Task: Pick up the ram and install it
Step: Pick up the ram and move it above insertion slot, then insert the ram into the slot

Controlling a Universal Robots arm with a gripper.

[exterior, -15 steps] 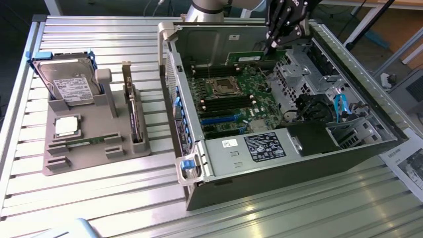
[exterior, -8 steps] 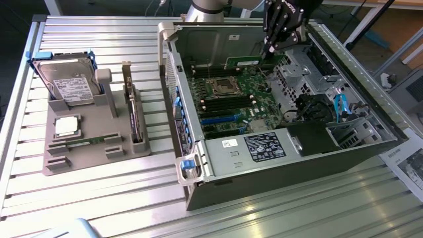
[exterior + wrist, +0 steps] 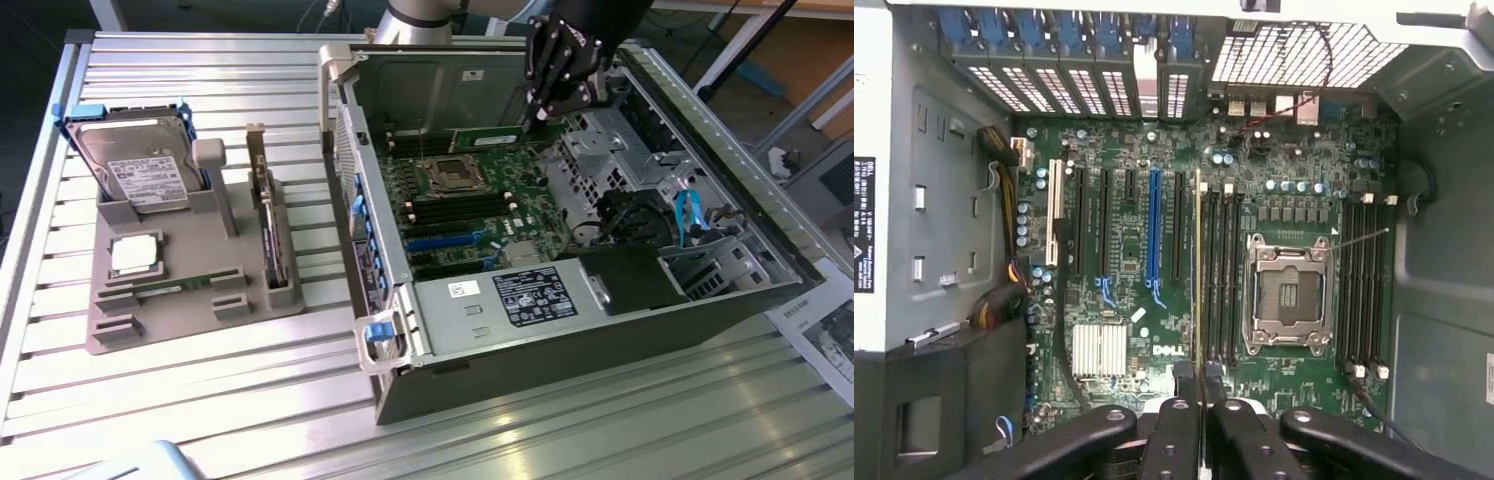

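Note:
My gripper (image 3: 545, 116) is inside the open computer case (image 3: 587, 310), above the motherboard (image 3: 481, 200). It is shut on the ram (image 3: 487, 137), a thin green stick held level on its long edge, jutting toward the exterior view's left. In the wrist view the ram (image 3: 1199, 270) appears edge-on as a thin line running out from between the gripper (image 3: 1199, 378) fingers. It hangs over the black memory slots (image 3: 1220, 280) beside the processor socket (image 3: 1287, 295). How far it is from the slots I cannot tell. Another green ram stick (image 3: 175, 288) lies in the grey holder (image 3: 187, 320).
The grey holder at the exterior view's left also carries a hard drive (image 3: 134, 170), a silver processor chip (image 3: 134, 255) and an upright dark expansion card (image 3: 267, 230). Inside the case are blue cables (image 3: 687, 215), a drive cage (image 3: 614, 150) and a grey power supply (image 3: 541, 295).

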